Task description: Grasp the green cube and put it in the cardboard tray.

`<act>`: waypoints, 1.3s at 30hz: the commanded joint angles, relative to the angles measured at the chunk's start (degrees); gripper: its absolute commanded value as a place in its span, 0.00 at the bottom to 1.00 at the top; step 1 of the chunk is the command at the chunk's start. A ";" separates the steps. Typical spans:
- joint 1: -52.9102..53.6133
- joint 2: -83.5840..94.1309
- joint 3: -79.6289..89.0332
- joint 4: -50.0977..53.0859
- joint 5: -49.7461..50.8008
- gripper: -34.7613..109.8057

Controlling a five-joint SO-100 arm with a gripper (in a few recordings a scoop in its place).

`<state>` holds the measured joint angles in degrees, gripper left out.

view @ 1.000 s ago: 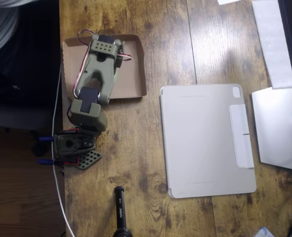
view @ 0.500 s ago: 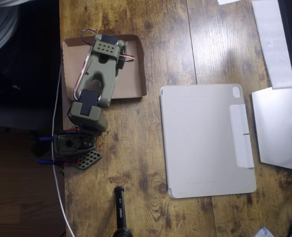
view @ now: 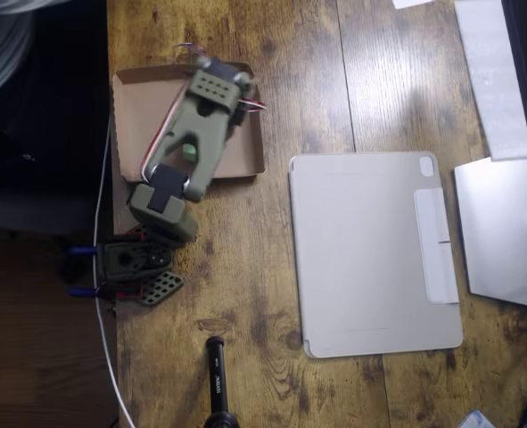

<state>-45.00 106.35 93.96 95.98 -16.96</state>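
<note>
The cardboard tray [view: 129, 111] lies at the table's upper left, brown with low walls. The olive-green arm [view: 201, 125] is folded over the tray's right half. Through the gap in the arm's upper link shows a small pale green patch, the green cube [view: 189, 153], over the tray's lower right part. I cannot tell whether the cube rests on the tray bottom or is held. The arm's own links cover the gripper, so its fingers are hidden.
A grey tablet cover [view: 374, 250] lies right of the tray. The arm's base [view: 134, 263] is clamped at the table's left edge, with a white cable [view: 102, 267] beside it. A black rod [view: 216, 374] stands at the front edge. Papers and a screen [view: 504, 134] are at the far right.
The arm has swung to the right over the tray, with its far end now near the tray's upper right corner. The green cube now shows through the arm's gap.
</note>
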 commanded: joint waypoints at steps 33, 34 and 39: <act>49.92 -9.23 11.51 3.52 20.13 0.24; 49.75 -9.58 11.69 3.60 20.04 0.24; 50.36 -11.87 10.20 6.15 18.81 0.24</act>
<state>4.22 94.83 104.77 99.32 2.55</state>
